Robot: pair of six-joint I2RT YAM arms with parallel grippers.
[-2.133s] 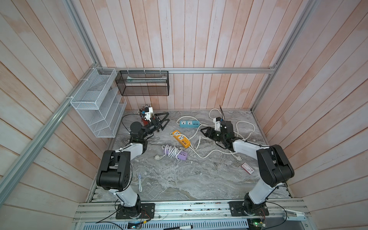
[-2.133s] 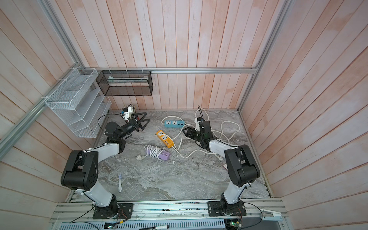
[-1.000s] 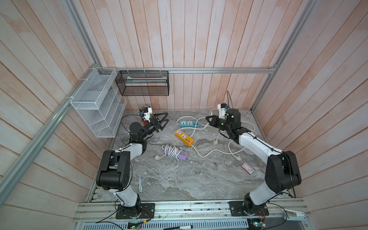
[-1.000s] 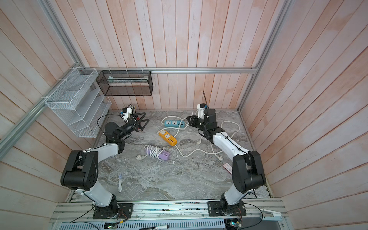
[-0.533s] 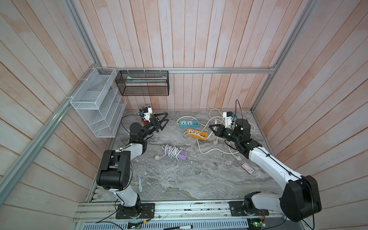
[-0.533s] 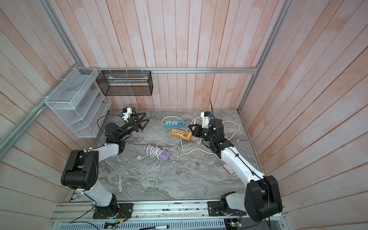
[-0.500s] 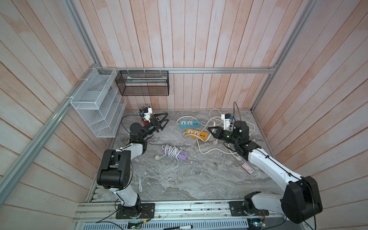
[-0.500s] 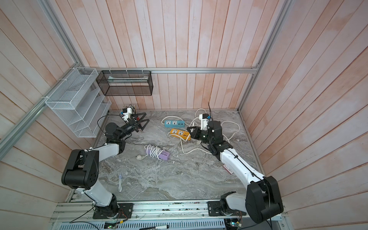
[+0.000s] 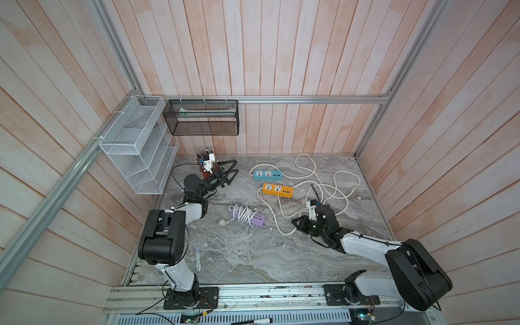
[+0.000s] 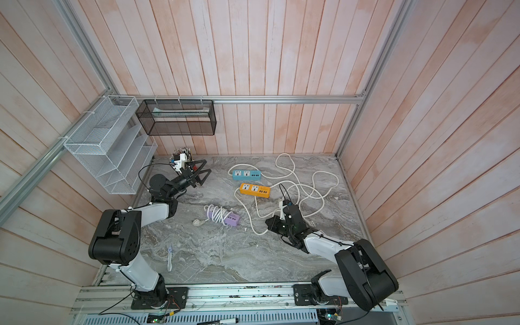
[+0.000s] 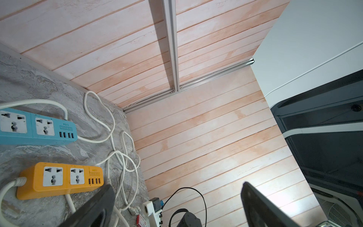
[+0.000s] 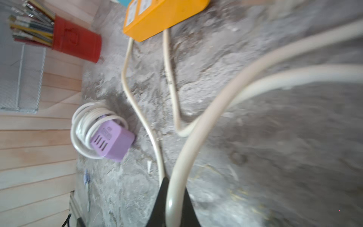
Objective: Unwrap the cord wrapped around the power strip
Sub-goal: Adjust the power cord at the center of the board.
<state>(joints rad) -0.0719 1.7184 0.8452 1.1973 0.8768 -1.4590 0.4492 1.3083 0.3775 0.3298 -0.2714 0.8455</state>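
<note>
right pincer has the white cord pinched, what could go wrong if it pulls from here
1. The right pincer is shut on the cord at a bend, so a hard pull might make it slip out.
2. Beyond the orange strip, the cord's loops seem to cross the blue strip's lead. Pulling could tighten that tangle or drag both strips.

Pale pink-washed wooden plank walls (image 9: 253, 56) on 3 sides, w/ silver aluminium frame rails (image 9: 309, 99) along the back & up the corners. Floor: grey marble-pattern slab (image 9: 253, 259). White wire-mesh tiered rack (image 9: 135, 157) hangs on left wall, black wire-mesh rectangular basket (image 9: 202, 128) on back rail just beside it. Light even, shadows soft
</note>
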